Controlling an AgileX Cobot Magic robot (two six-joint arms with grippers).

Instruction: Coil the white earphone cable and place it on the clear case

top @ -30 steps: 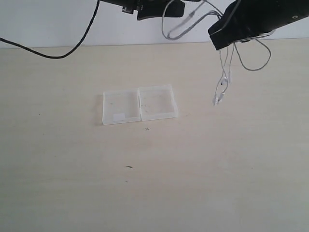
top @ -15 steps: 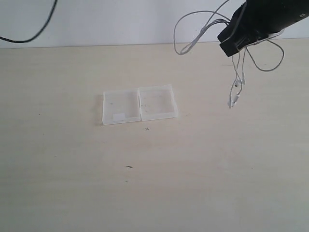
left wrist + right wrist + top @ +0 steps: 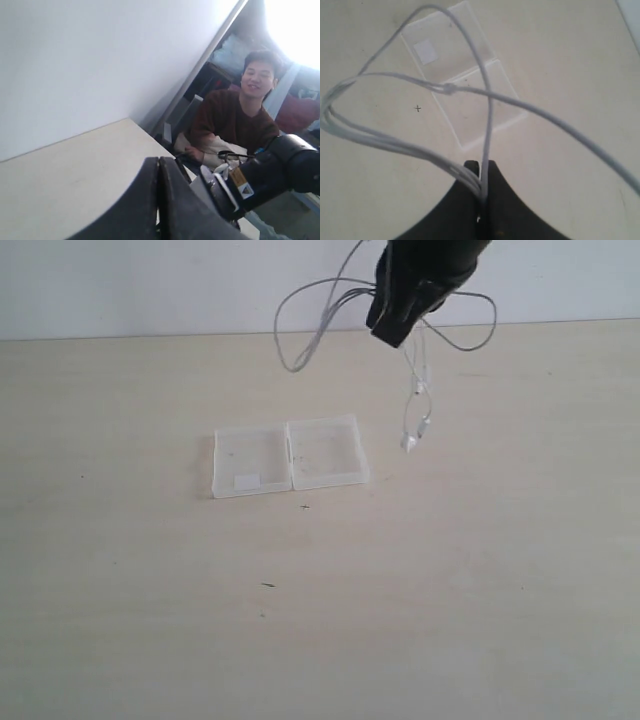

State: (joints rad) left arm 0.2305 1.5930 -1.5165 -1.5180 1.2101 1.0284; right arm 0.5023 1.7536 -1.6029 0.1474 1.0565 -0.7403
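Carries the cable [image 3: 296, 368] aloft in loose loops, several strands bunched and pinched in the shut right pincer [image 3: 392, 328]. Bulges out in one loop toward the left and another toward the right, with the earbuds [image 3: 409, 441] dangling straight down. Looks only roughly coiled, not a tidy ring.

Shows the case [image 3: 325, 452] lying flat and open on the table [image 3: 450, 590], below and leftward of that pincer, long axis running left to right. Puts the earbuds just beside its right edge, not over the plastic; cannot tell whether touching the table.

Agrees from the right wrist: case [image 3: 470, 105] ahead of the pincer [image 3: 481, 172], seen through the cable [image 3: 490, 115]. Probably calls for a short shift leftward, then a descent.

Leaves out the left pincer [image 3: 159, 165]: shut on nothing, absent from the exterior view, raised high above the table.
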